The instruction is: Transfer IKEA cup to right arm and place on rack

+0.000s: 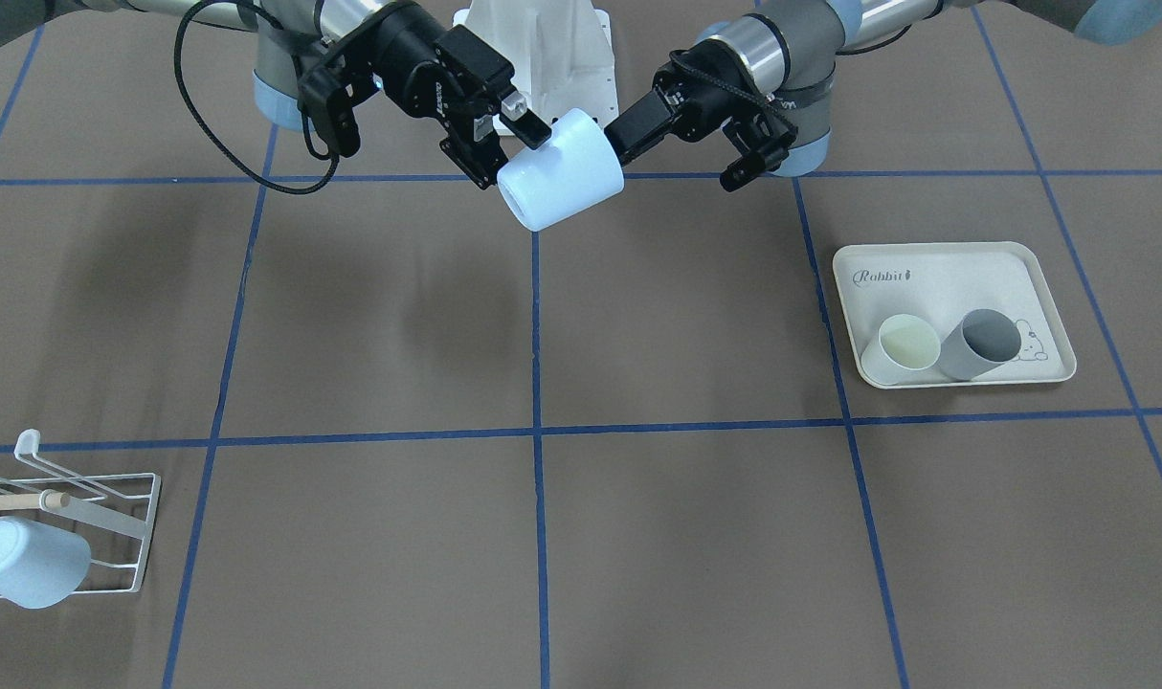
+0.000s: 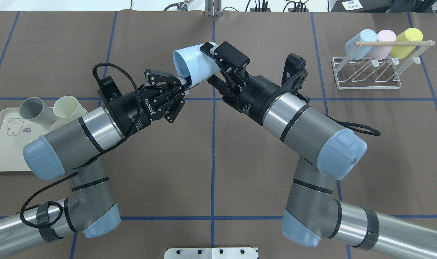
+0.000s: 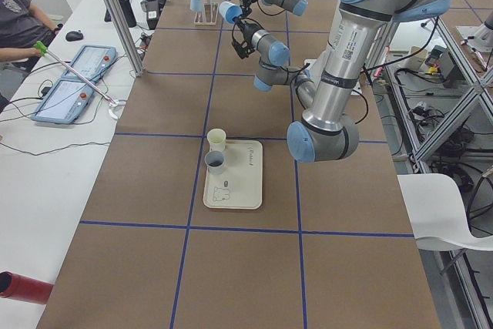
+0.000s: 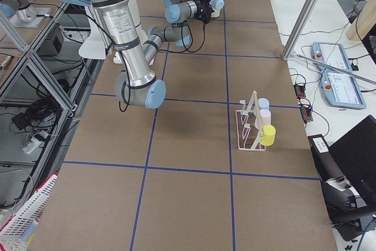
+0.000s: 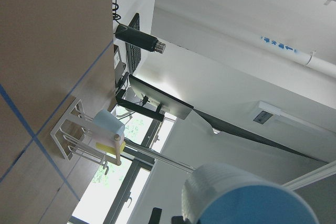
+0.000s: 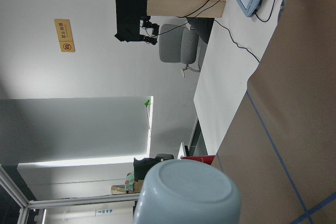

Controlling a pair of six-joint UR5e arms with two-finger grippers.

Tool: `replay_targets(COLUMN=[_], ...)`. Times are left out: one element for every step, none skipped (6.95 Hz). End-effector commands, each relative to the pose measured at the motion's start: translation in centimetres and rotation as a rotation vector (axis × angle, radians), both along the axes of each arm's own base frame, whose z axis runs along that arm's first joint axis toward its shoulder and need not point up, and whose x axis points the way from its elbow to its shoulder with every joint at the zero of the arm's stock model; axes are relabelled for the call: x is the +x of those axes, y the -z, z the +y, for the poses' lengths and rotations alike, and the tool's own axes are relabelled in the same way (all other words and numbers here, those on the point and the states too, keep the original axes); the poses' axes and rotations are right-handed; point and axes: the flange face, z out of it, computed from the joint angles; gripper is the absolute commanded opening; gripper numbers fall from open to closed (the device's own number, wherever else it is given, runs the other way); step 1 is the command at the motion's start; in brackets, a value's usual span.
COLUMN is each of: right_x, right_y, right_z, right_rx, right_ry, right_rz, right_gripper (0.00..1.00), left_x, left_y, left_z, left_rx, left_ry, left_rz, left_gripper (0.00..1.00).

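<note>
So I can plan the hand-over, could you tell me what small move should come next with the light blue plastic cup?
Probably the left gripper should move the cup further in between the right gripper's open fingers. The left fingers pinch the rim of the light blue plastic cup in mid-air, while the fingers of the right gripper are open around its base end, not yet gripping it.

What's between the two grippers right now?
The blue cup, held aloft: left gripper pinches its rim, right gripper straddles its base. Seen in overhead view.
</note>
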Motion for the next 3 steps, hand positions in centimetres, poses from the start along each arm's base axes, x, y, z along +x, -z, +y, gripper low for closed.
replay_targets(right_x=[-0.08,-0.06,-0.05], right_y=[-0.06,-0.06,-0.06], right_z=[-0.03,-0.02,-0.03], right_rx=[-0.001,0.0,0.0], right_ry=[0.001,0.001,-0.001], right_rz=[0.002,0.001,0.0], right_gripper=[1.0,1.0,1.0], left_x=[0.11,0.15,0.43], left_y=[0.13,0.21,0.13], left_z=[0.24,0.31,0.63], left_rx=[0.001,0.002,0.002], left_ry=[-0.003,-0.005,-0.012], left_rz=[0.003,0.005,0.003], left_gripper=[0.0,0.0,0.0])
